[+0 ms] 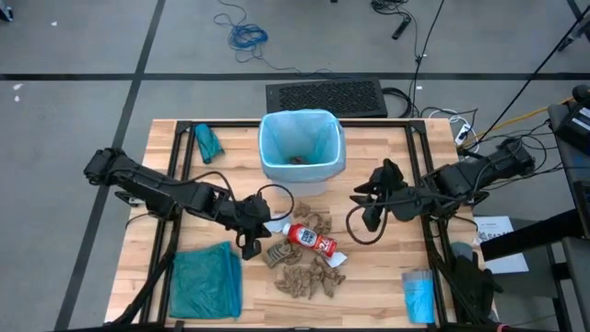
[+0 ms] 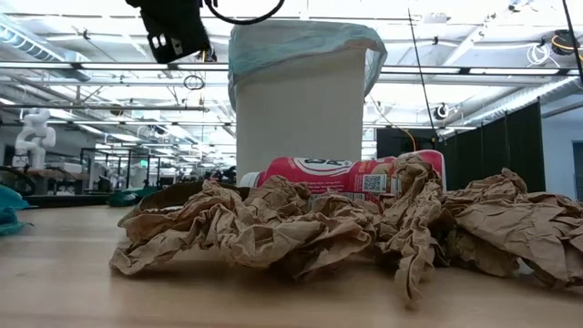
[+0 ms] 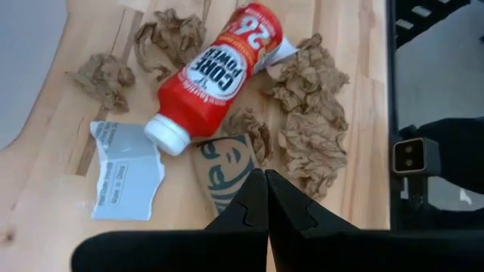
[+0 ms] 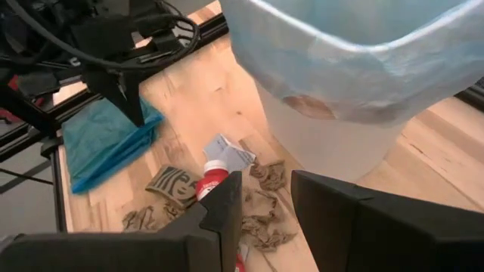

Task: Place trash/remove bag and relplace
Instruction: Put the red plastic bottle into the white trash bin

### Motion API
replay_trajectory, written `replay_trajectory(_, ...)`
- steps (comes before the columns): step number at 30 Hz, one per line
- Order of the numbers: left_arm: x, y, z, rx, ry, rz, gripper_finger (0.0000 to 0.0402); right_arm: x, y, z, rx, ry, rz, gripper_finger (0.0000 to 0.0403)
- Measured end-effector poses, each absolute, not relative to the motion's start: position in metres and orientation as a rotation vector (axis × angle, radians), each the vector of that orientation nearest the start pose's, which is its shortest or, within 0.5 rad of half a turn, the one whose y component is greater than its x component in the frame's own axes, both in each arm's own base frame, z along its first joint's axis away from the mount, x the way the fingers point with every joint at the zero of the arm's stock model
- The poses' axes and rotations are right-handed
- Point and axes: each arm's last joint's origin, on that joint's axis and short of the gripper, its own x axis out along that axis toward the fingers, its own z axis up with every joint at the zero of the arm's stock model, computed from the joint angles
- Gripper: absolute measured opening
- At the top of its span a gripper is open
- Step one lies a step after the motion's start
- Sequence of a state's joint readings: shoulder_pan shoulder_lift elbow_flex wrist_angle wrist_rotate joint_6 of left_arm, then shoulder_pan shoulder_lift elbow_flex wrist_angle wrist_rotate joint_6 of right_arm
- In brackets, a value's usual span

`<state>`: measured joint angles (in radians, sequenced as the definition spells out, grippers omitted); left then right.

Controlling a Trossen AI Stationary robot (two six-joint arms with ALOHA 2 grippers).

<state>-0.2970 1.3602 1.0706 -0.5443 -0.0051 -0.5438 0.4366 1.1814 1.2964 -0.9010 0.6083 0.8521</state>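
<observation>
- Plainly, the left gripper (image 1: 251, 242) had its fingers (image 3: 253, 204) pressed fully together with nothing between them, hanging over the near-left edge of the trash heap, just beside a brown cup sleeve (image 3: 224, 165).
- The right gripper (image 1: 369, 205) held its fingers (image 4: 227, 204) partly apart and empty, in the air just right of the white bin (image 1: 302, 166); bare bench (image 1: 387, 277) lay below it.
- The red-and-white bottle (image 1: 312, 241) lay on its side in the middle of the heap, cap toward the left gripper, touching the brown paper scraps (image 1: 309, 277) around it.
- A whitish wrapper (image 3: 125, 177) lay flat just beside the bottle's cap.
- The pale blue bag (image 1: 300, 129) lined the bin, its rim folded over the bin's top edge; a little trash lay inside.
- A teal-green bag (image 1: 207, 281) lay at the near-left corner, well apart from the heap.
- A small folded blue packet (image 1: 418, 295) lay near the near-right edge.
- Open wood showed between the bin and the heap.
</observation>
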Motion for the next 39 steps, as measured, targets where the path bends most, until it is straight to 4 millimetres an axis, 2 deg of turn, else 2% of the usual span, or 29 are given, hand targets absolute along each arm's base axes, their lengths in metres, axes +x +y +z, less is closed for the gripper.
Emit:
replay_trajectory(12,0.27,-0.083,0.279,-0.379,0.86,-0.047,0.0,0.231,0.101,0.347,0.422,0.629,-0.437,0.0109)
replay_trajectory(27,0.273,-0.083,0.282,-0.389,0.817,-0.061,0.0,0.276,0.137,0.297,0.414,0.751,-0.399,0.0109)
replay_trajectory(35,0.278,-0.086,0.287,-0.423,0.757,-0.113,0.0,0.293,0.136,0.273,0.41,0.875,-0.371,0.0111)
replay_trajectory(39,0.28,-0.088,0.291,-0.504,0.737,-0.153,0.0,0.301,0.136,0.267,0.38,0.899,-0.326,0.0125)
